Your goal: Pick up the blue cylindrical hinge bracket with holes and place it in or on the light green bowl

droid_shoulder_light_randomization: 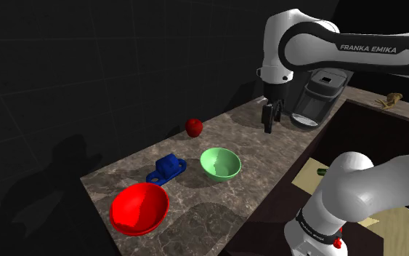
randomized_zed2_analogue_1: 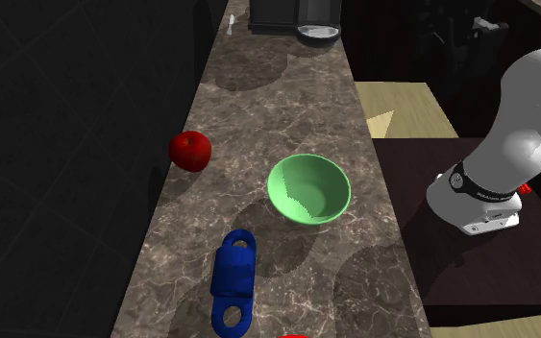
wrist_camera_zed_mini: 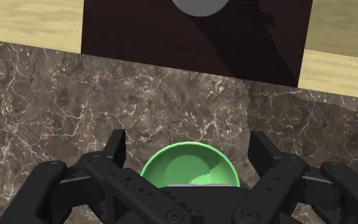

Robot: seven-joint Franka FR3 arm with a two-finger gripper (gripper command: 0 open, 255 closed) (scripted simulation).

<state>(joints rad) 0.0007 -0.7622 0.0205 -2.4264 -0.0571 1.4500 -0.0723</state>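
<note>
Black pincer (droid_shoulder_light_randomization: 269, 127) hanging released above the brown marble counter (droid_shoulder_light_randomization: 217, 211), fingers apart and nothing in them.
From the wrist cam the fingers (wrist_camera_zed_mini: 115, 145) stand wide, and the light green bowl (wrist_camera_zed_mini: 187, 167) shows between them, way down on the counter, untouched. In the shoulder view a bare stretch of stone separates pincer and bowl (droid_shoulder_light_randomization: 220, 163), with the coffee machine (droid_shoulder_light_randomization: 317, 98) near the pincer at the far end. Blue hinge bracket (droid_shoulder_light_randomization: 166, 168) lies on its side near the bowl, not touching, between it and the red bowl (droid_shoulder_light_randomization: 139, 208). Red apple (randomized_zed2_analogue_1: 190, 151) sits right by the wall-side edge; the bracket (randomized_zed2_analogue_1: 233, 278) lies more mid-counter, and the stand-side strip is open.
</note>
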